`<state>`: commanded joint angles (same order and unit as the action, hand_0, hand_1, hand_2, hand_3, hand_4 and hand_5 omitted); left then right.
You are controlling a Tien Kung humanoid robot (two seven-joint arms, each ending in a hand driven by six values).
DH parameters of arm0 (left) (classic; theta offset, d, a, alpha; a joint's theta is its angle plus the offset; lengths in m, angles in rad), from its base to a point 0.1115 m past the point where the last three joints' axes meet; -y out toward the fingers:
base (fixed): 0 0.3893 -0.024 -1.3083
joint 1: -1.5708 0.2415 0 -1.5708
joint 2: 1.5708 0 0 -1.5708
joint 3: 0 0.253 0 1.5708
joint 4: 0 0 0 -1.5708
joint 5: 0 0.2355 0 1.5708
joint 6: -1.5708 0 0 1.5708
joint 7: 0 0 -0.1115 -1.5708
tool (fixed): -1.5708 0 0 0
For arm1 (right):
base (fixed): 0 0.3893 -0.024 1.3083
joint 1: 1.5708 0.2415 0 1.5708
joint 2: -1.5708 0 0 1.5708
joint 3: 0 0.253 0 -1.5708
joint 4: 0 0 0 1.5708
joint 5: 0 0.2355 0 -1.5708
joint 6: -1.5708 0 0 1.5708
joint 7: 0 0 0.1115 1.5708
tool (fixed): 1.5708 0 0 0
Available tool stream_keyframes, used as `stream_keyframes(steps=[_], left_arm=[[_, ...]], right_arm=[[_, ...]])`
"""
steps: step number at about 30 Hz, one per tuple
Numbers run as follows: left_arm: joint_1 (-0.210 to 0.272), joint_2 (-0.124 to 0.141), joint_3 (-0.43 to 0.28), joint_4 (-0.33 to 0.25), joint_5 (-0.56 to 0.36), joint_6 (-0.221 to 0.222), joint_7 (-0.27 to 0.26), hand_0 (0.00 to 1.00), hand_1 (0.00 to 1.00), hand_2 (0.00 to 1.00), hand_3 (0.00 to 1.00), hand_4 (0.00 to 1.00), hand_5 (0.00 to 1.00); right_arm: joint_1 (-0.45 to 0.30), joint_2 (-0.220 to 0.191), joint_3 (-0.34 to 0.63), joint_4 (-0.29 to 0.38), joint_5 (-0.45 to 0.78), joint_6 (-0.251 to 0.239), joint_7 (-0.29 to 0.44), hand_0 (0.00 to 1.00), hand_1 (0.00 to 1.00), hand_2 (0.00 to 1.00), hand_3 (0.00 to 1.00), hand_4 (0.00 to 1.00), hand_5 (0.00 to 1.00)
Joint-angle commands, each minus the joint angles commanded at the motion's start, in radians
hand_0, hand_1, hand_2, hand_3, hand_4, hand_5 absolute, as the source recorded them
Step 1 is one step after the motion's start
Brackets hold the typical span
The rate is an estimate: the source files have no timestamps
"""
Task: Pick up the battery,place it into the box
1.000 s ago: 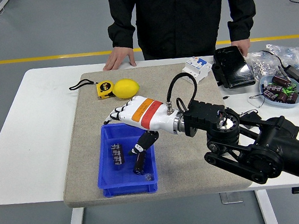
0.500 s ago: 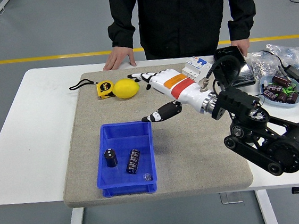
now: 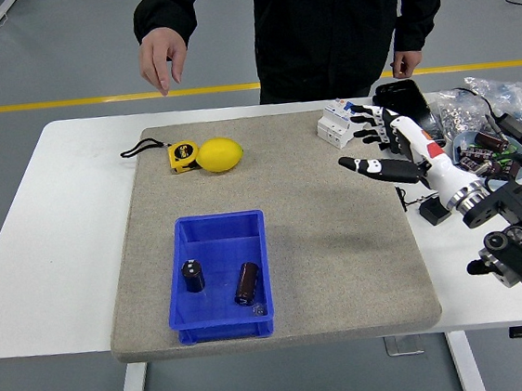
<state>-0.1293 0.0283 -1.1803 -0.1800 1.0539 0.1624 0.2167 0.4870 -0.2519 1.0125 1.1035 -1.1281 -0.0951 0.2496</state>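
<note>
The blue box (image 3: 219, 276) sits near the front edge of the grey mat (image 3: 331, 244) and holds two batteries — a black one (image 3: 193, 275) standing upright at its left and a darker, brownish one (image 3: 246, 283) lying tilted just right of it. Something small and glinting lies in the box's front right corner, too small to tell. At the far right, a pale blue bowl (image 3: 511, 172) holds a heap of similar dark cylinders.

The mat covers most of the white surface (image 3: 60, 235); beyond it the floor is grey with one yellow line. On the mat's far side lie one yellow tape measure (image 3: 180, 154) touching one lemon (image 3: 220, 154), and a white breaker block (image 3: 340, 122) at the far right corner.

The right hand (image 3: 403, 146) hovers over the mat's right edge, well apart from the box — fingers (image 3: 366, 163) spread, holding nothing. A person in black stands at the far side, one hand (image 3: 162, 59) raised above the surface, the other (image 3: 403, 64) hanging by the far edge.
</note>
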Motion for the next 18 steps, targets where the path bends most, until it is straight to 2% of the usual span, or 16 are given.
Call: stream_keyframes(steps=[4,5,10,11,12,16,17,18], left_arm=[[0.000,-0.004,-0.003,0.000,0.000,-0.001,-0.001,0.731,0.689,0.690,0.586,0.646,0.566],[0.000,-0.005,-0.002,0.000,0.000,-0.001,-0.002,0.729,0.688,0.684,0.586,0.644,0.563],[-0.001,-0.007,-0.006,0.000,0.007,-0.002,-0.002,0.729,0.688,0.684,0.586,0.644,0.563],[-0.001,-0.007,-0.007,0.000,0.008,-0.002,-0.002,0.729,0.687,0.682,0.586,0.646,0.566],[-0.001,-0.007,-0.007,0.000,0.009,-0.003,-0.002,0.729,0.687,0.682,0.586,0.646,0.566],[-0.003,-0.007,-0.003,0.000,0.000,-0.003,-0.003,0.729,0.687,0.682,0.586,0.646,0.566],[-0.003,-0.007,-0.003,0.000,0.000,-0.003,-0.002,0.726,0.685,0.683,0.586,0.644,0.564],[-0.003,-0.006,-0.005,0.000,0.002,-0.003,-0.002,0.726,0.685,0.683,0.586,0.644,0.564]], right_arm=[[-0.085,0.014,0.088,0.039,0.169,0.048,-0.006,0.839,0.806,0.886,0.902,0.998,0.440],[-0.105,0.019,0.107,0.048,0.208,0.056,-0.008,0.857,0.827,0.893,0.928,0.998,0.574],[-0.187,0.050,0.170,0.088,0.422,0.083,-0.022,0.857,0.827,0.893,0.928,0.998,0.574],[-0.196,0.053,0.175,0.092,0.461,0.085,-0.024,0.870,0.837,0.892,0.942,0.998,0.731],[-0.210,0.058,0.183,0.098,0.502,0.088,-0.028,0.870,0.837,0.892,0.942,0.998,0.731],[-0.237,0.070,0.205,0.107,0.528,0.101,-0.047,0.870,0.837,0.892,0.942,0.998,0.731],[-0.241,0.072,0.209,0.106,0.527,0.103,-0.052,0.883,0.858,0.897,0.952,0.998,0.800],[-0.245,0.077,0.215,0.104,0.526,0.105,-0.056,0.883,0.858,0.897,0.952,0.998,0.800]])
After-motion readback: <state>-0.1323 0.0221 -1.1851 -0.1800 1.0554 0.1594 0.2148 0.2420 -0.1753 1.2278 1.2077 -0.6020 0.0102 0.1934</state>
